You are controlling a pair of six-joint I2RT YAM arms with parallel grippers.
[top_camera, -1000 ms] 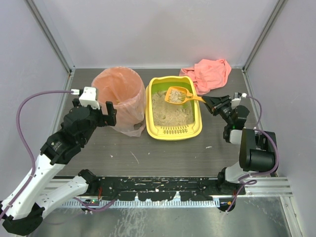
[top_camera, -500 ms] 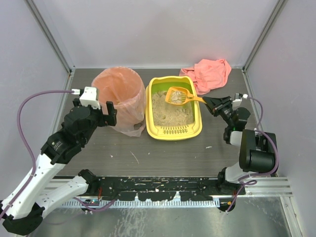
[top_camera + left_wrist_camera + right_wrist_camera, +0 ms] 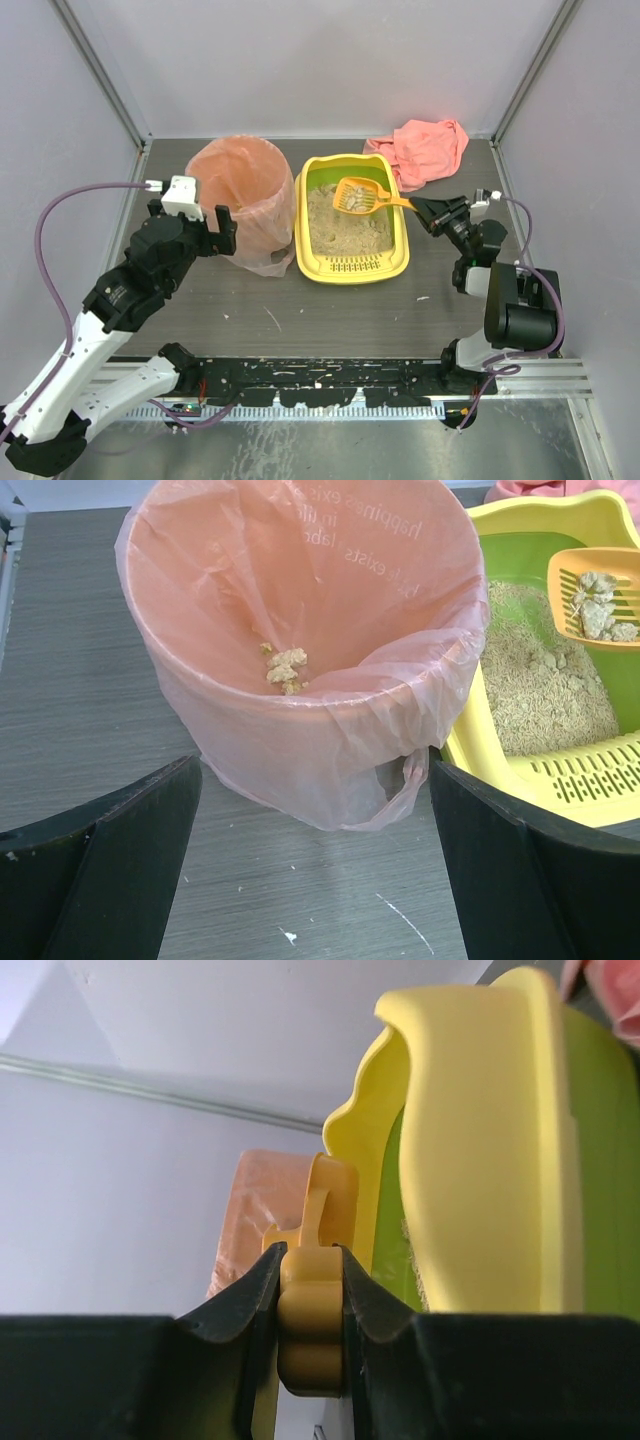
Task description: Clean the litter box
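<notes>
The yellow litter box [image 3: 352,266], green inside and filled with beige litter, sits mid-table; its corner shows in the left wrist view [image 3: 480,750] and its outer wall in the right wrist view [image 3: 490,1150]. My right gripper [image 3: 425,209] is shut on the handle of an orange slotted scoop [image 3: 361,194], [image 3: 311,1310], which hangs over the box's far half with several clumps [image 3: 596,600] in it. My left gripper [image 3: 212,230] stands open just near of the round bin lined with a pink bag [image 3: 241,200], [image 3: 300,630]; a few clumps lie in the bag.
A pink cloth [image 3: 425,148] lies crumpled at the back right, just beyond the litter box. Grey enclosure walls stand at the left, back and right. Small white specks dot the dark wood-grain table [image 3: 300,310].
The scoop with its clumps has hardly moved. The left arm has not moved.
</notes>
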